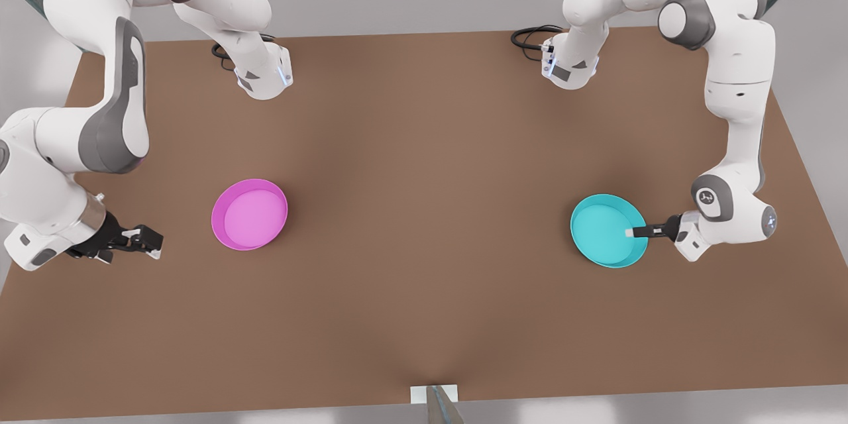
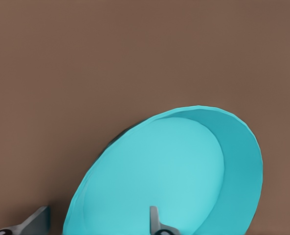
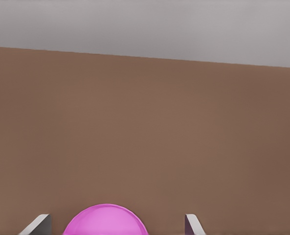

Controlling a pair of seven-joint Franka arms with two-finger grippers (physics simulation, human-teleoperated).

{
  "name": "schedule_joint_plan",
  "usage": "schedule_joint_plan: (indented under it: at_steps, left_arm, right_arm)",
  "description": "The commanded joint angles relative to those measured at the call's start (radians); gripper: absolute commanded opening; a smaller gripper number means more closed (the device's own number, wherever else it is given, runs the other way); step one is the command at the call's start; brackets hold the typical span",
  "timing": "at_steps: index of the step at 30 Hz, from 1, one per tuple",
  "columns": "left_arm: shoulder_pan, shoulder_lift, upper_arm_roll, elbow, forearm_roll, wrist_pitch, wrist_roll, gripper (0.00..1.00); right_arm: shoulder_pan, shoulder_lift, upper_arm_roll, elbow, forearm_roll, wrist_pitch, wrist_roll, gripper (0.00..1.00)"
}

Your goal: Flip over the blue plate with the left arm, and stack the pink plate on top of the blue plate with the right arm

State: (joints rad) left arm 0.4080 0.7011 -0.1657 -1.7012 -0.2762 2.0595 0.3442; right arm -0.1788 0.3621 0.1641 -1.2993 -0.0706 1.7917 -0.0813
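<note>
The blue plate (image 1: 608, 230) sits on the table (image 1: 424, 318) toward the front view's right, rim up; the left tool (image 1: 637, 232) is at its near-arm edge, one finger over the inside and the other outside the rim in the left wrist view, so it straddles the wall (image 2: 242, 166); whether it has pinched yet I cannot tell, though a gap shows between finger and wall. The pink plate (image 1: 250, 214) lies well apart, toward the front view's left, also rim up; the right tool (image 1: 142, 239) waits near it, off its edge, fingers spread wide in the right wrist view with the plate (image 3: 105, 221) between and beyond them. Both dishes look like light, stiff plastic, probably slick; the raised rim seems the only sensible hold, and a thin pinch there may let the plate swing or slip during the flip, so a deep bite on the wall would be wise.
</note>
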Motion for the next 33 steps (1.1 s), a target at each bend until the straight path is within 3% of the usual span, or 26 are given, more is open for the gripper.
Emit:
schedule_joint_plan:
  at_steps: [1, 3, 11, 13, 22, 33]
  left_arm:
    - [0.000, 0.000, 0.000, 0.000, 0.000, 0.001, 0.001, 0.66]
    - [0.003, 0.006, 0.000, 0.000, 0.000, 0.011, 0.009, 0.52]
    - [0.002, 0.017, 0.001, 0.000, 0.002, 0.048, 0.009, 0.36]
    - [0.002, 0.021, 0.000, 0.000, 0.002, 0.051, 0.009, 0.22]
    - [0.000, 0.017, 0.001, 0.000, 0.009, 0.053, 0.009, 0.21]
    - [-0.046, -0.092, 0.000, -0.002, 0.008, -0.073, -0.014, 0.21]
  right_arm:
    - [0.001, 0.000, 0.000, 0.000, 0.000, 0.000, 0.000, 1.00]
    - [0.002, -0.002, 0.002, 0.000, 0.000, -0.002, 0.000, 1.00]
    - [0.009, 0.000, 0.002, 0.000, 0.000, 0.003, 0.000, 1.00]
    - [0.009, 0.000, 0.002, 0.000, -0.002, 0.003, 0.000, 1.00]
    - [0.009, 0.000, 0.002, 0.000, -0.002, 0.003, 0.000, 1.00]
    - [0.004, -0.006, 0.002, 0.000, -0.003, -0.005, 0.000, 1.00]
